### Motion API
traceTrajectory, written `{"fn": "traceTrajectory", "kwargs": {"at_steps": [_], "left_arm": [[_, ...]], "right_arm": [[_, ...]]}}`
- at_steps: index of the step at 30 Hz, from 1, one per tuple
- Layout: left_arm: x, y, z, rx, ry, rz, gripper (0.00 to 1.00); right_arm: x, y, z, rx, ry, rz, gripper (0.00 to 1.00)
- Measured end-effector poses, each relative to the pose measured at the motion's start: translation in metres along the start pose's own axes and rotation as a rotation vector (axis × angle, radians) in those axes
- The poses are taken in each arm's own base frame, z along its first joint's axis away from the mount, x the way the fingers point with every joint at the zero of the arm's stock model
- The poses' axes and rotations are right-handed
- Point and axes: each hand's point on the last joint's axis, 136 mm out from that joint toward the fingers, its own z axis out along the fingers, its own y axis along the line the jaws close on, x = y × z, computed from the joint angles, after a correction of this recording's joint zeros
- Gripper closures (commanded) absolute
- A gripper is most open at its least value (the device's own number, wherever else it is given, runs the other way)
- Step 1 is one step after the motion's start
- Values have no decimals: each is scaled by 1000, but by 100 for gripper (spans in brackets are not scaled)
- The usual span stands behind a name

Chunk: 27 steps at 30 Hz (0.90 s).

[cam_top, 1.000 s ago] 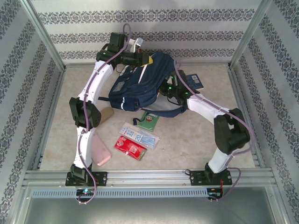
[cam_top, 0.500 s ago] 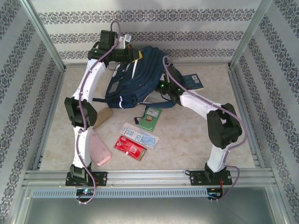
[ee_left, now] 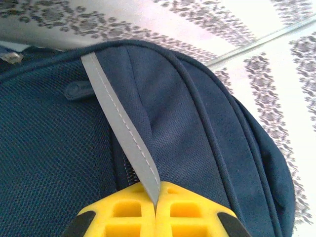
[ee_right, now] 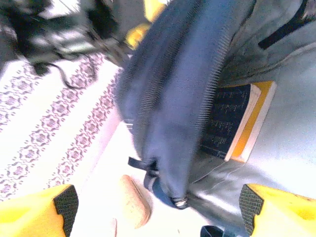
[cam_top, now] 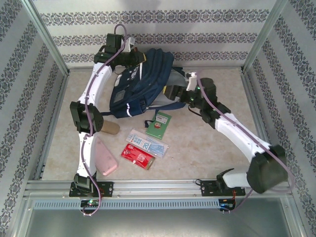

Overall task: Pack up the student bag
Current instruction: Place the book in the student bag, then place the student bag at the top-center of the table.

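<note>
The student bag (cam_top: 143,81), navy with thin white stripes, lies at the back of the table with its top raised towards the rear wall. My left gripper (cam_top: 135,58) is at that top; in its wrist view (ee_left: 157,190) the yellow jaws are shut on a grey strap (ee_left: 123,131) of the bag (ee_left: 207,148). My right gripper (cam_top: 171,92) stands open just right of the bag. In its wrist view (ee_right: 158,205) the fingers (ee_right: 64,202) are wide apart facing the bag's mouth (ee_right: 173,98). A dark blue book with a yellow edge (ee_right: 237,121) lies on the grey lining inside.
In front of the bag lie a green notebook (cam_top: 159,124), a clear blue-and-white packet (cam_top: 146,142), a red packet (cam_top: 138,156), a pink case (cam_top: 104,159) and a tan object (cam_top: 109,127). Patterned walls and metal frame posts enclose the table on three sides.
My right gripper has opened and its wrist has drawn back to the right of the bag, the elbow swinging out right and low. The left gripper keeps its hold, shifted slightly left.
</note>
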Motion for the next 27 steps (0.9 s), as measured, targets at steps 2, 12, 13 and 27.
{"fn": "traceTrajectory", "kwargs": {"at_steps": [2, 12, 13, 27], "left_arm": [[-1, 15, 12, -24, -8, -7, 100], [-13, 78, 35, -143, -59, -57, 100], [-13, 79, 35, -151, -63, -58, 100], [-16, 88, 35, -195, -84, -66, 76]], "right_arm": [[-11, -3, -13, -13, -41, -8, 15], [-45, -99, 5, 317, -72, 113, 32], [-52, -113, 12, 362, -63, 134, 36], [-22, -332, 84, 766, 174, 498, 52]]}}
